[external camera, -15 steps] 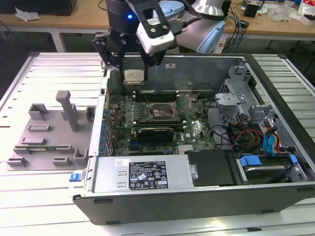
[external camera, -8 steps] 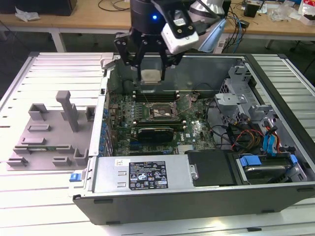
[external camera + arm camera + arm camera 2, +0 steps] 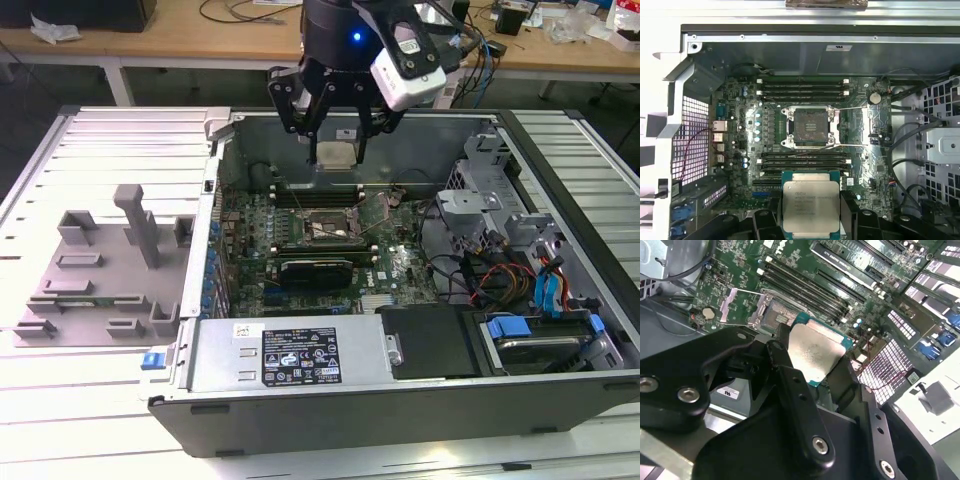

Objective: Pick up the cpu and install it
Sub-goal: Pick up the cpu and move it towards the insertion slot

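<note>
My gripper (image 3: 337, 148) hangs over the rear part of the open computer case (image 3: 560, 150), shut on the cpu (image 3: 335, 154), a flat square chip with a silvery top. Both wrist views show the cpu (image 3: 811, 205) (image 3: 816, 351) clamped by its edges between the black fingers (image 3: 763, 220) (image 3: 786, 365). The empty black socket (image 3: 328, 228) (image 3: 810, 124) (image 3: 776, 316) lies open on the green motherboard. It sits below the chip and toward the case's front, with its metal frame and lever swung aside. The chip is well above the board and touches nothing else.
Memory slots (image 3: 805, 89) flank the socket. A dark expansion card (image 3: 315, 270) lies in front of it, then the power supply (image 3: 290, 355). Cables and a blue drive bay (image 3: 530, 335) fill the exterior view's right. A grey fixture (image 3: 100, 270) stands on the table at its left.
</note>
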You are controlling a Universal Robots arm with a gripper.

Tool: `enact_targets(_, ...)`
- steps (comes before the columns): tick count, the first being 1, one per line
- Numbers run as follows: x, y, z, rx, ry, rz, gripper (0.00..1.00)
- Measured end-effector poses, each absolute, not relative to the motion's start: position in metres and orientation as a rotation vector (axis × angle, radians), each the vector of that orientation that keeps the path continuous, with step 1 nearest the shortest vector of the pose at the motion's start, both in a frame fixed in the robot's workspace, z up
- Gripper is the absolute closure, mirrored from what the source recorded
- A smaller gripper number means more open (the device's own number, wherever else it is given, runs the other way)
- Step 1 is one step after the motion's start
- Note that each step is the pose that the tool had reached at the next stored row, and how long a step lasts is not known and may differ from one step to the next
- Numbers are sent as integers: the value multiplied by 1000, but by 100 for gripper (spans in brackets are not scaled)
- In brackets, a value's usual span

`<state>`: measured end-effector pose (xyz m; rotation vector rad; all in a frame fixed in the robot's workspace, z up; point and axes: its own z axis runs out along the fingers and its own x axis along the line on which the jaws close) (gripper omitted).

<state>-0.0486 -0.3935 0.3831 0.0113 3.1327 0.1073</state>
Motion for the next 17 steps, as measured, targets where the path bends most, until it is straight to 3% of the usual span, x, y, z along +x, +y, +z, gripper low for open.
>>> enact_targets(17, -48, -393, 347, 11, 3133, 107, 45)
